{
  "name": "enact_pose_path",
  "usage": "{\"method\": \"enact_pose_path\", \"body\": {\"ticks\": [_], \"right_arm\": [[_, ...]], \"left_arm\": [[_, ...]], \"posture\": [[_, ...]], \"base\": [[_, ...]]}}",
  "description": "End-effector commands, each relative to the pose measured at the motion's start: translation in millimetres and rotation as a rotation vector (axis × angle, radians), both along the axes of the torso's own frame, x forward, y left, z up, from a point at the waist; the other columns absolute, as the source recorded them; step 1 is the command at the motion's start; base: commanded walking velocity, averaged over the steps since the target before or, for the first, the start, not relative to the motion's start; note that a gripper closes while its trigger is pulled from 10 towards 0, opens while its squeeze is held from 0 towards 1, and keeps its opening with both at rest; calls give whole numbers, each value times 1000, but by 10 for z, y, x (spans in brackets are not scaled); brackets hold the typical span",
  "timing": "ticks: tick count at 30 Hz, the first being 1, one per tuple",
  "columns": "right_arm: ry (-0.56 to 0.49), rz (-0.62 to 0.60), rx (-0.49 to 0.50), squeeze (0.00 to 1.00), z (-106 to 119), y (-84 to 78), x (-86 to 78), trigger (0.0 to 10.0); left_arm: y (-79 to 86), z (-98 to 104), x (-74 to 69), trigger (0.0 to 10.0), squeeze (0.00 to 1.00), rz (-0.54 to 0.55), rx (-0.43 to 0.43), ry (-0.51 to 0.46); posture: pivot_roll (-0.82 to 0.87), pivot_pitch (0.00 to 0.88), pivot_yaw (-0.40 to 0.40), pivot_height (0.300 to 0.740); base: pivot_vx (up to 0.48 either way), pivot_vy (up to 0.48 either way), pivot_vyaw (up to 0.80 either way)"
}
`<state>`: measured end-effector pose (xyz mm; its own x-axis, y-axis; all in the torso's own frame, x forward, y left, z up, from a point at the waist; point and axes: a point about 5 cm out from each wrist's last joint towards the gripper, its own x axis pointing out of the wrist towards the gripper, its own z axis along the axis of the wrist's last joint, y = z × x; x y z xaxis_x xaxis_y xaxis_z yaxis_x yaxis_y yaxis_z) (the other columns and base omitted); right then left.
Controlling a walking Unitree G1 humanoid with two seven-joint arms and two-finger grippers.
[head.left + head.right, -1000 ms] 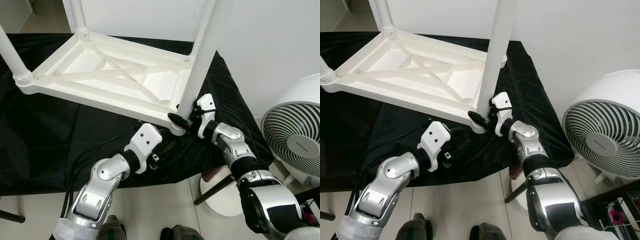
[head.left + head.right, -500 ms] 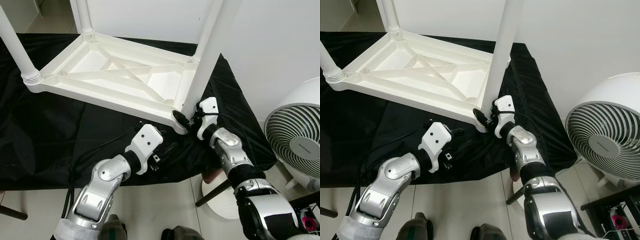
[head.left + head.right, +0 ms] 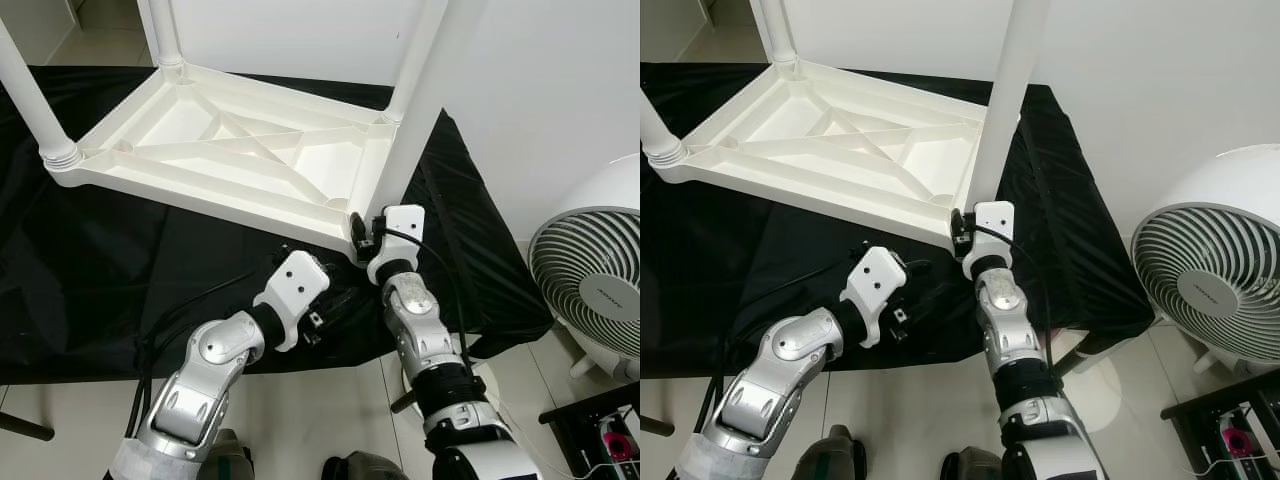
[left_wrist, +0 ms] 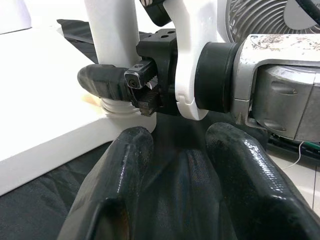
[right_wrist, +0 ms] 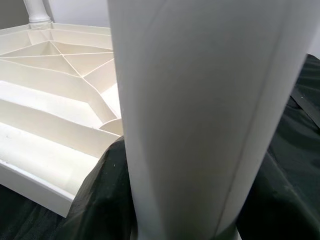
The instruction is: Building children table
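A black cloth (image 3: 90,260) covers the work surface, and on it lies the white children's table (image 3: 230,150) upside down, ribbed underside up, its legs rising. At three o'clock stands a white fan (image 3: 590,270); a small dark mark on its hub is too small to read. The near-right table leg (image 3: 405,130) stands in its corner socket, and the right gripper (image 3: 362,232) is clamped around its base, one finger on each side. At seven to eight o'clock of that corner the left gripper (image 4: 175,160) hovers over the cloth, fingers spread, holding nothing.
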<state>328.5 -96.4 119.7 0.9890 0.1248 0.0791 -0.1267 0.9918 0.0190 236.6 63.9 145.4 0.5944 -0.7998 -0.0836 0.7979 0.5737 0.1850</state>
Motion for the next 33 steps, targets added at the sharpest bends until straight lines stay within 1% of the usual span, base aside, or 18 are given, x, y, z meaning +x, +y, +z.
{"method": "enact_pose_path", "body": {"ticks": [1,4,5,6,12,14,16,17,18,19,20,21,22,23,26,31,32,33], "right_arm": [[15,-21,-33,0,-13,-38,-21,10000],[24,-44,-33,0,4,-86,-31,10000],[29,-52,-37,153,7,-100,-36,10000],[28,-41,-23,1000,13,-108,-36,10000],[-4,-23,-26,1000,67,-171,-32,10000],[-17,24,-31,1000,91,-249,-17,10000],[-17,24,-31,1000,91,-249,-17,10000],[-20,46,-49,1000,96,-273,-10,10000],[-2,107,-54,1000,86,-303,14,10000],[-2,107,-54,1000,86,-303,14,10000],[24,217,-70,0,82,-352,53,10000],[24,217,-70,0,82,-352,53,10000],[30,296,-88,0,99,-386,83,10000],[28,323,-98,0,109,-399,94,10000],[25,346,-107,0,119,-409,103,10000],[-9,558,-170,0,211,-351,181,10000],[-9,558,-170,0,211,-351,181,10000],[-8,597,-168,0,221,-327,190,10000]], "left_arm": [[-11,10,-1,10000,0,30,-12,-5],[-10,6,-8,10000,0,32,-11,-4],[-11,6,-9,10000,0,33,-12,-3],[-9,6,-9,10000,0,36,-13,-3],[-6,4,-11,10000,0,40,-14,-2],[-3,3,-8,10000,0,41,-13,-2],[-3,3,-8,10000,0,41,-13,-2],[-2,4,-5,10000,0,42,-12,-3],[3,6,-1,10000,0,44,-13,-3],[3,6,-1,10000,0,44,-13,-3],[6,8,-2,10000,0,44,-13,-3],[6,8,-2,10000,0,44,-13,-3],[5,10,-3,10000,0,43,-13,-3],[6,10,-3,10000,0,42,-13,-3],[7,11,-2,10000,0,43,-13,-3],[26,27,20,10000,0,44,-10,-7],[26,27,20,10000,0,44,-10,-7],[25,27,20,10000,0,44,-10,-7]], "posture": [[60,6,-84,740],[63,7,-88,740],[64,7,-89,740],[65,8,-89,740],[63,10,-90,740],[63,12,-91,740],[63,12,-91,740],[62,12,-91,740],[59,15,-87,740],[59,15,-87,740],[59,17,-85,740],[59,17,-85,740],[59,18,-84,740],[59,18,-84,740],[59,18,-84,740],[60,23,-73,740],[60,23,-73,740],[60,23,-73,740]], "base": [[0,0,0],[0,0,0],[0,0,0],[0,0,0],[0,0,0],[0,0,0],[0,0,0],[0,0,0],[0,0,0],[0,0,0],[0,0,0],[0,0,0],[0,0,0],[0,0,0],[0,0,0],[0,0,0],[0,0,0],[0,0,0]]}}
